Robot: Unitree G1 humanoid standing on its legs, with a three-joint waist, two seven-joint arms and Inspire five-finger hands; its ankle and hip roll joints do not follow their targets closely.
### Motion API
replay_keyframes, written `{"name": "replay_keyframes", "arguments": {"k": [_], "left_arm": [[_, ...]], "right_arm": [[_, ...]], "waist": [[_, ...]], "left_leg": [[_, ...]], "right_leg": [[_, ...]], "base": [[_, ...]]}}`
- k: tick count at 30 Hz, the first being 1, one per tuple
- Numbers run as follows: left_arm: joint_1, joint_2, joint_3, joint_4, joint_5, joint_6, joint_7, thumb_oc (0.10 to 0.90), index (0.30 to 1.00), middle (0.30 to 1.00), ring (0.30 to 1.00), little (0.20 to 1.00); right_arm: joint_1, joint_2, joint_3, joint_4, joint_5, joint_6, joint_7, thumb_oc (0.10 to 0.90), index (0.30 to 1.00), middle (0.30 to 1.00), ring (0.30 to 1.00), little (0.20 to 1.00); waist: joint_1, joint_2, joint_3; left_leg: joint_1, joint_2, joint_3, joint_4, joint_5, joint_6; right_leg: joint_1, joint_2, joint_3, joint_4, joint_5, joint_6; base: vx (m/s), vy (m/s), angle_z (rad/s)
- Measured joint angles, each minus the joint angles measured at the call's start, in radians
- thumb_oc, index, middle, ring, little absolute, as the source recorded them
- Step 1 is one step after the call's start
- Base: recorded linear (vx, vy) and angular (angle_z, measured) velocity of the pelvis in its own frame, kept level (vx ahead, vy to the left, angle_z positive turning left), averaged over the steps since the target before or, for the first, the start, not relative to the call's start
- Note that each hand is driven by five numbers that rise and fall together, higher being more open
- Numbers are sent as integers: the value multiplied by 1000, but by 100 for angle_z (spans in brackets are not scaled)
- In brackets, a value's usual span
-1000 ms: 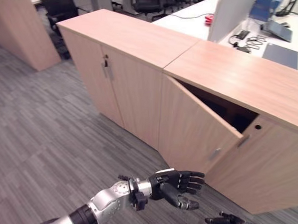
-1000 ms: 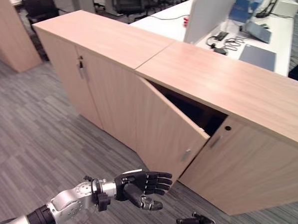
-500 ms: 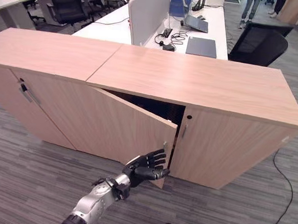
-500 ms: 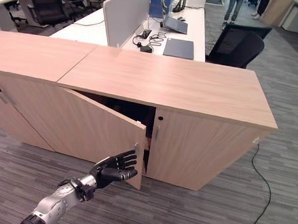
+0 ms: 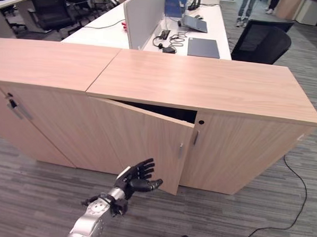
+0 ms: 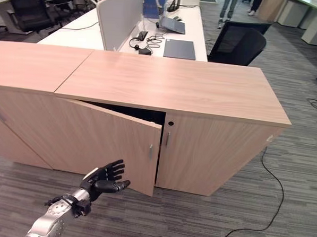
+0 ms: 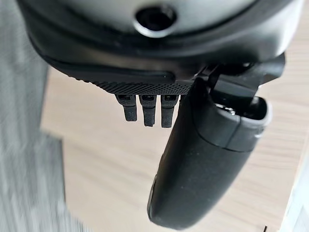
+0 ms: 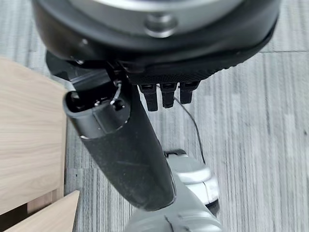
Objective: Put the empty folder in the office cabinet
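Basically the cabinet door (image 5: 141, 141) stands ajar, and the left robot hand (image 5: 138, 177), fingers spread and holding nothing, sits just before its free edge; no folder visible, and the right robot hand (image 8: 145, 96) looks uncurled over the floor (image 5: 32, 197), also empty. Judgement: push the door's outer face and swing it shut — open carpet in front, dark cabinet (image 5: 213, 87) interior behind the gap.

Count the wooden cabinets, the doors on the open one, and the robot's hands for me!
Cabinets: 2 (left cabinet, right cabinet)
Doors on the right cabinet: 2 (ajar door, shut door)
Hands: 2 (left hand, right hand), both with straight fingers
Total: 6
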Motion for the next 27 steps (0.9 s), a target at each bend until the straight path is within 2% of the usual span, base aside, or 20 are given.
{"name": "replay_keyframes", "arguments": {"k": [4, 7, 8, 11, 12, 15, 16, 18, 19, 22, 26, 27], "left_arm": [[-146, 4, -15, 102, 109, -27, 80, 800, 900, 900, 900, 900], [-151, 1, -15, 102, 207, -82, 128, 800, 900, 900, 900, 900], [-151, -15, -16, 130, 240, -123, 152, 800, 900, 900, 900, 900], [-149, -32, -18, 193, 243, -131, 166, 800, 900, 900, 900, 900], [-146, -43, -18, 264, 226, -152, 162, 800, 900, 900, 900, 900], [-84, -47, -17, 388, 166, -121, 138, 800, 900, 900, 900, 900], [-49, -67, 2, 463, 125, -137, 120, 800, 900, 900, 900, 900], [-22, -117, 28, 637, 66, -124, 103, 800, 900, 900, 900, 900], [0, -131, 25, 713, 53, -91, 98, 800, 900, 900, 900, 900], [59, -161, 21, 894, 65, -64, 72, 800, 900, 900, 900, 900], [82, -139, -8, 955, 165, -61, 68, 800, 900, 900, 900, 900], [79, -138, -9, 947, 224, -87, 80, 800, 900, 900, 900, 900]], "right_arm": [[10, 15, 30, -60, 2, 2, -10, 800, 900, 900, 900, 900], [17, 34, 33, -74, 3, -14, -18, 800, 900, 900, 900, 900], [26, 45, 40, -74, 2, -23, -27, 800, 900, 900, 900, 900], [31, 53, 48, -70, 1, -21, -32, 800, 900, 900, 900, 900], [34, 52, 53, -64, -1, -21, -32, 800, 900, 900, 900, 900], [41, 51, 60, -54, -4, -17, -31, 800, 900, 900, 900, 900], [45, 49, 60, -49, -20, -16, -31, 800, 900, 900, 900, 900], [50, 48, 62, -24, -39, -8, -31, 800, 900, 900, 900, 900], [51, 48, 62, -22, -39, -5, -31, 800, 900, 900, 900, 900], [53, 48, 67, -19, -40, -4, -30, 800, 900, 900, 900, 900], [50, 48, 71, -20, -39, -11, -33, 800, 900, 900, 900, 900], [49, 49, 71, -24, -39, -15, -36, 800, 900, 900, 900, 900]], "waist": [[-26, -21, -38], [-31, -30, -71], [-34, -31, -83], [-34, -32, -88], [-34, -32, -90], [-32, -36, -108], [-31, -37, -108], [-30, -36, -123], [-31, -38, -125], [-29, -45, -127], [-9, -46, -129], [2, -44, -129]], "left_leg": [[2, -1, 24, -4, -3, 2], [3, 3, 40, -4, -8, -1], [5, 1, 47, -4, -10, -2], [9, 2, 59, -4, -16, -1], [9, 1, 63, -4, -16, -1], [-1, 2, 78, -4, -23, -6], [0, 2, 79, -4, -22, -1], [1, 2, 78, -4, -27, 1], [1, 1, 77, -4, -27, 2], [-1, 1, 70, -2, -27, 3], [-14, -2, 55, -4, -27, 6], [-17, -4, 44, -4, -24, 6]], "right_leg": [[-6, 2, 16, 0, 1, 3], [-13, 8, 35, -1, -1, 6], [-14, 9, 43, 0, 3, 5], [-15, 10, 56, -1, 0, 11], [-15, 9, 59, -1, 0, 13], [-34, 4, 52, -7, -8, 10], [-32, 3, 49, -7, -6, 12], [-32, 4, 46, -7, -5, 15], [-32, 4, 45, -7, 0, 9], [-32, 4, 39, 0, 2, 6], [-32, -2, 24, 0, 1, 7], [-31, -6, 12, 0, 1, 7]], "base": [[11, 68, -13], [11, 39, -21], [2, 40, -20], [1, 41, -14], [10, 26, -10], [31, 27, -14], [26, 26, -6], [0, 0, 0], [0, 0, 0], [5, 13, 6], [1, 3, 15], [-8, -10, 19]]}}
